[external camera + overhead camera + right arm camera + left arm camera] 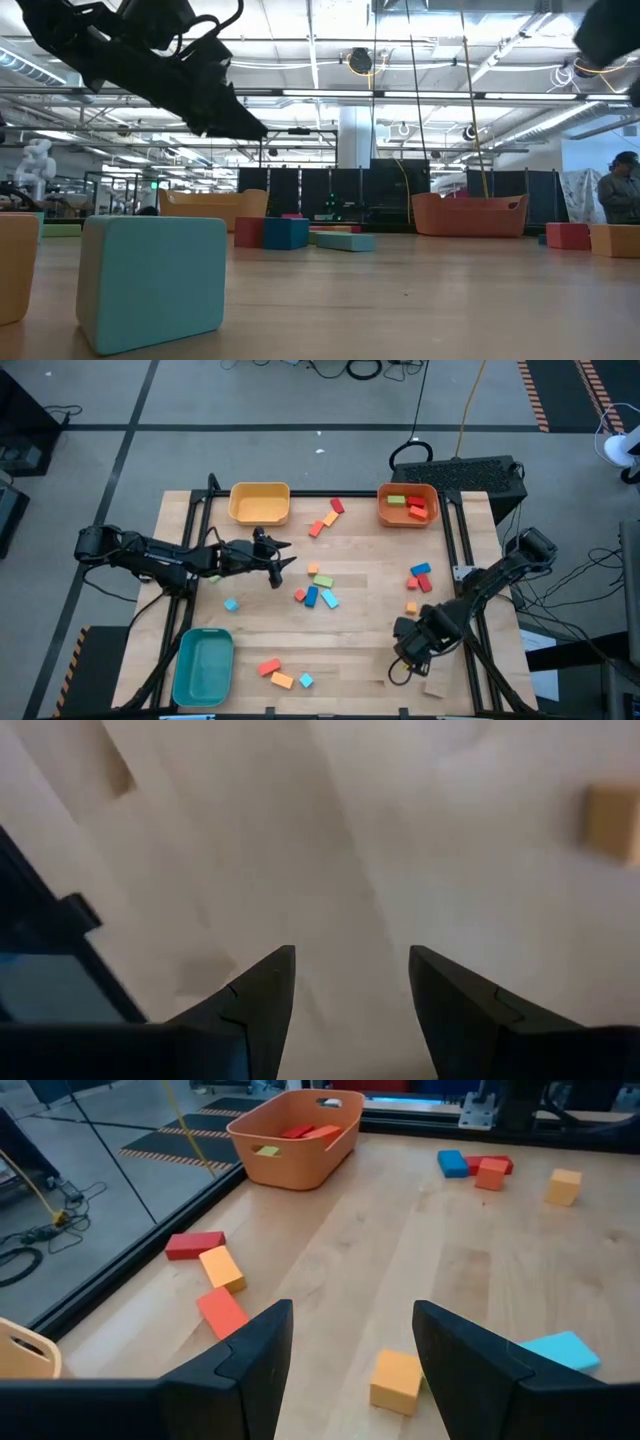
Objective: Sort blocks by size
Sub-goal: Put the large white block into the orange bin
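Blocks lie scattered on the wooden table (370,650): a centre cluster with a blue one (312,596), a far group with a red one (337,506), a right group (420,572), and a near group (270,668). My left gripper (283,557) hangs open and empty above the table left of the centre cluster; an orange block (396,1380) lies ahead of its fingers. My right gripper (408,650) points down, open and empty, over bare wood at the near right, with an orange block (612,820) off to one side.
A yellow bin (260,502) stands at the far left. An orange bin (408,493) at the far right holds green and red blocks. A teal bin (202,665) stands at the near left. A light blue block (150,280) sits close to the low camera. A black frame borders the table.
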Available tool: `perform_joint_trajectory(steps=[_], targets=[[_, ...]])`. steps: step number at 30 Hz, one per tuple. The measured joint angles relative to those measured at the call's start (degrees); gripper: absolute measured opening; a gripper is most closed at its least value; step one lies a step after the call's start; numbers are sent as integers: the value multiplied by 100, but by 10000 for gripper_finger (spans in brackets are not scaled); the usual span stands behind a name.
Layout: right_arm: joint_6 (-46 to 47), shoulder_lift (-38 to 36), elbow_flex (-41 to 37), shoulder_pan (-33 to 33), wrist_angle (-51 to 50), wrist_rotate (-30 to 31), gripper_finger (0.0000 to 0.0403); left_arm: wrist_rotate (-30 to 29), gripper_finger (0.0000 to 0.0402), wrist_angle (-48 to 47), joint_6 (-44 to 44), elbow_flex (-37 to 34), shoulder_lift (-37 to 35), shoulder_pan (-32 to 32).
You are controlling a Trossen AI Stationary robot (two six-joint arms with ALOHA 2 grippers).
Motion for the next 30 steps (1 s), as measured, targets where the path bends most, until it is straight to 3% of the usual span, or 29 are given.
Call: perform_joint_trajectory(steps=[8, 16, 23, 30], targets=[[1050, 2, 0, 467, 206, -454, 184, -29, 210, 99, 322, 0, 2, 33], [2277, 90, 7, 856, 1359, -610, 184, -45, 210, 429, 769, 0, 0, 33], [2986, 429, 164, 1118, 1177, -1079, 184, -39, 210, 702, 1104, 0, 0, 37], [3135, 939, 558, 1213, 1197, -1219, 184, -3, 210, 743, 1209, 0, 0, 120]])
